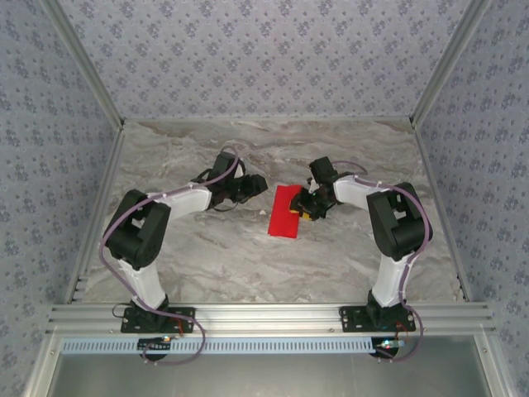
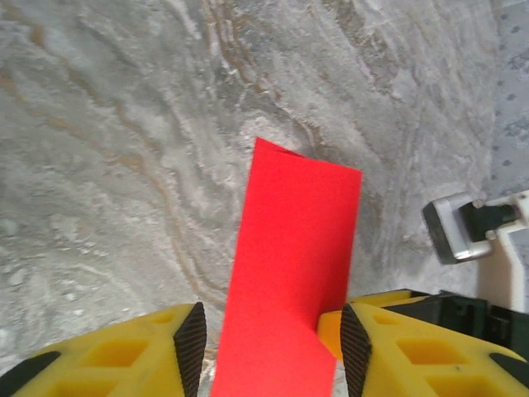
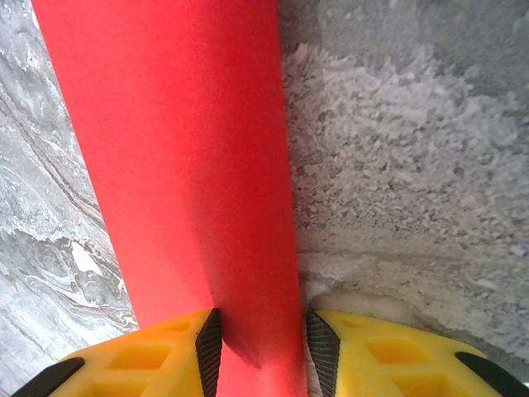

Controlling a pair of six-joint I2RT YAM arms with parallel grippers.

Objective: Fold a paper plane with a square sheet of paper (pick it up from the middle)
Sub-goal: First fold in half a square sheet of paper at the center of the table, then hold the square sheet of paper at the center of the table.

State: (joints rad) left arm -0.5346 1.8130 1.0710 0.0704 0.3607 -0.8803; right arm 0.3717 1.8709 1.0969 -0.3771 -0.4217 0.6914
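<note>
**Top external view: sheet folded to a strip, no plane shape yet**

- The square sheet of paper (image 1: 285,212) lies flat on the marble-patterned table (image 1: 207,256), between the two arms and a little nearer the right one. Its outline is a narrow rectangle, not a square, so at least one lengthwise fold looks done.
- Left wrist view: a second layer peeks out at the strip's far corner, which fits a doubled sheet. The far end is cut square. No diagonal nose folds, no point, no wings.
- Left gripper (image 1: 254,186): jaws stand apart and nothing is caught in them. From above it sits just left of the paper, not touching. Its own camera looks along the strip.
- Right gripper (image 1: 309,208): at the paper's right edge, low over it. In the right wrist view the red strip (image 3: 182,165) runs up between the black pads (image 3: 209,351), which stand partway apart. One pad meets the paper's edge and the other shows a sliver of gap. Cannot tell whether it clamps the strip or only straddles it.

Judgement: early-to-middle stage. The sheet is centred and folded once. The nose corners, the closing fold and the wing folds all appear left to do. The fold still looks rounded, not pressed sharp, and how the edges line up under the right gripper is hidden.
</note>
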